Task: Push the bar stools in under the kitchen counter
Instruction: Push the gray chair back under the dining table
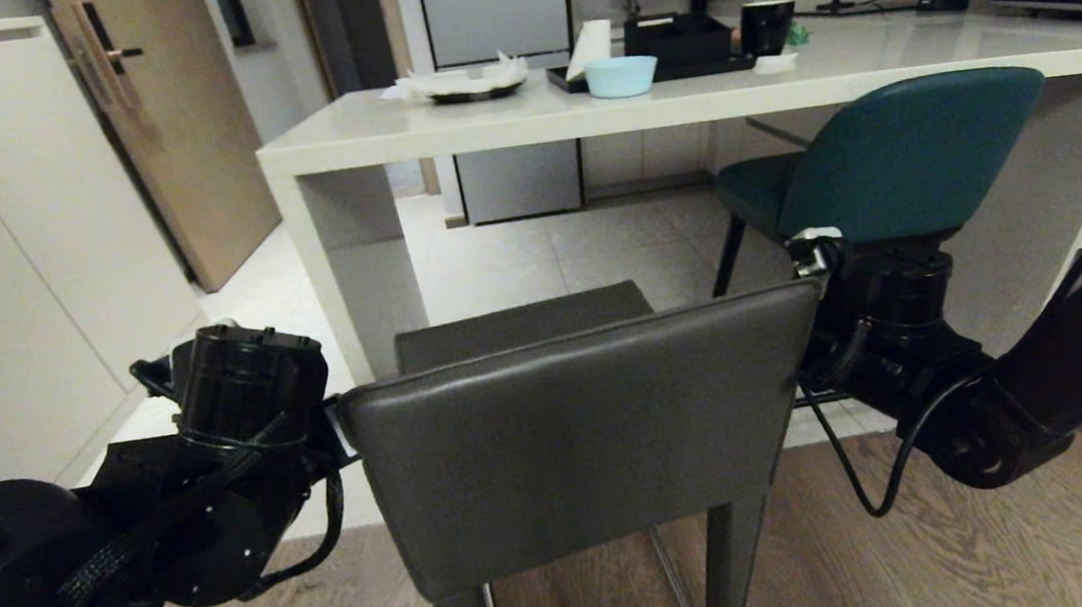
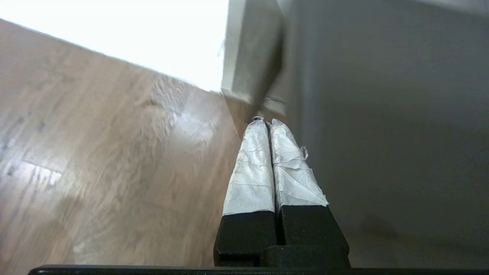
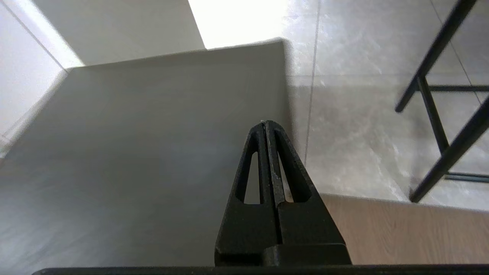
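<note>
You have the teal stool (image 1: 888,161) under the counter (image 1: 521,114); the grey stool (image 1: 575,431) remains out, left gripper (image 2: 267,124) and right gripper (image 3: 266,126) flanking it, jaws pressed together.

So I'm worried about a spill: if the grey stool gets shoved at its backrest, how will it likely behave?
The dark grey stool stands tall on thick legs, so a push at backrest height could tip it forward rather than slide it. Its legs look to be on wood floor just short of tile, so it might catch at the seam. The backrest looks padded and smooth, so shut hands may slip.
</note>
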